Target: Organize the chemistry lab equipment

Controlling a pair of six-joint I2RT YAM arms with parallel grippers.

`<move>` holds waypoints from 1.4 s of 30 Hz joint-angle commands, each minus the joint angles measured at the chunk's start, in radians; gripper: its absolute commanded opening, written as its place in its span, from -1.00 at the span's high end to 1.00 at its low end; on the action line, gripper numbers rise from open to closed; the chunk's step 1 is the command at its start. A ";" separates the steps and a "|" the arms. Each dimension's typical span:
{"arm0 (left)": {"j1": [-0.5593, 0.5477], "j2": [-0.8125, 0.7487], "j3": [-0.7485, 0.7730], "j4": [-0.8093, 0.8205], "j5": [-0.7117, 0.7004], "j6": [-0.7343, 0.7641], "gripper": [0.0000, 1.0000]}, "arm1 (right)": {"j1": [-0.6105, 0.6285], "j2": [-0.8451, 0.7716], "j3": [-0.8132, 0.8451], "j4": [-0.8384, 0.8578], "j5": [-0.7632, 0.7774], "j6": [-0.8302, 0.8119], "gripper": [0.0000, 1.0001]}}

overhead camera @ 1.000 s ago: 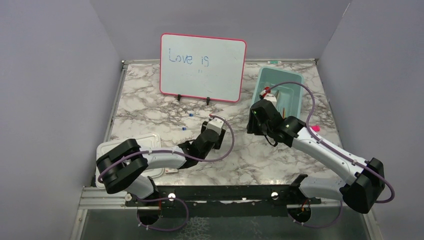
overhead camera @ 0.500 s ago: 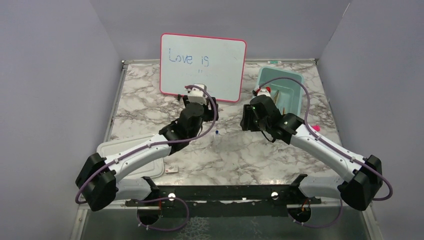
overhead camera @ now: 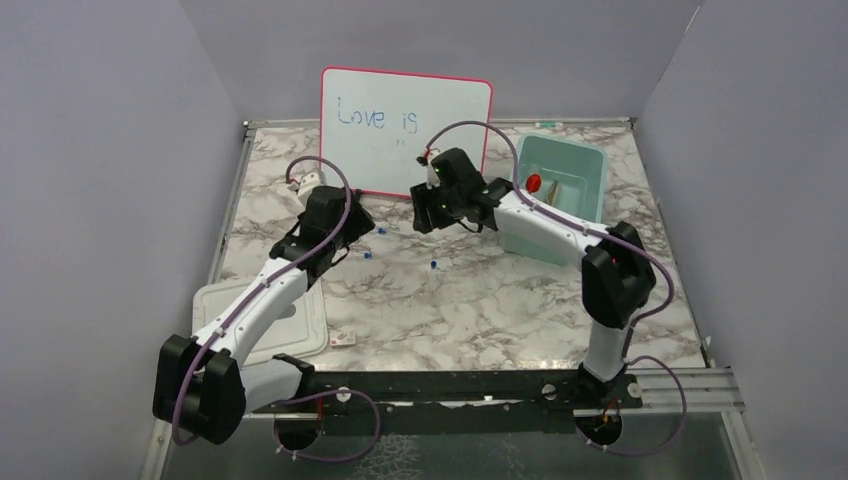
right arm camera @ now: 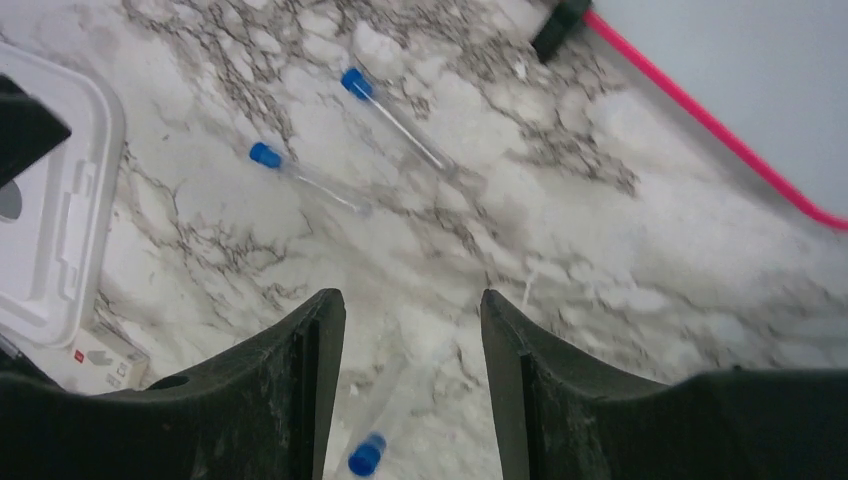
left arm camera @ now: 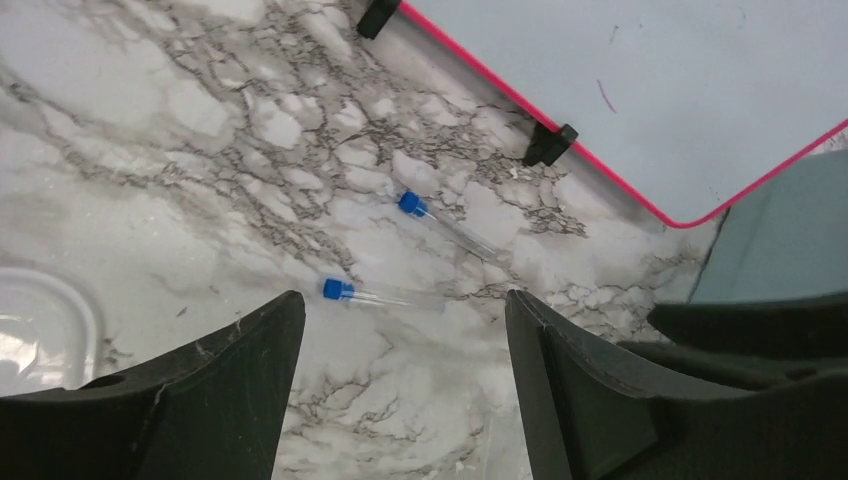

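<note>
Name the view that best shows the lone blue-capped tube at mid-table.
Right wrist: the tube lies close up, framed by the right gripper's fingers, cap and clear body plain. The top view shows only a tiny blue dot; the left wrist view doesn't clearly show it.

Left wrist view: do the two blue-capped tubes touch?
Apart. Left wrist view shows bare marble between the upper tube and the lower tube.

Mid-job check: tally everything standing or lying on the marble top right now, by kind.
Blue-capped tubes: 3
Whiteboard: 1
Teal bin: 1
White lid: 1
Small white tag: 1
Green marker: 1
Pink item (hidden behind the right arm): 1
Total: 9
</note>
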 commanded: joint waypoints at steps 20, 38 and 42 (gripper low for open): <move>0.143 -0.012 -0.031 -0.041 0.128 -0.121 -0.52 | 0.038 0.494 0.374 -0.006 -0.111 -0.276 0.03; 0.194 0.047 0.027 -0.012 0.294 -0.096 -0.49 | 0.068 0.372 0.196 0.201 0.050 -0.419 0.73; 0.207 0.058 0.040 0.016 0.382 -0.093 -0.54 | 0.068 0.261 0.110 0.296 0.030 -0.405 0.75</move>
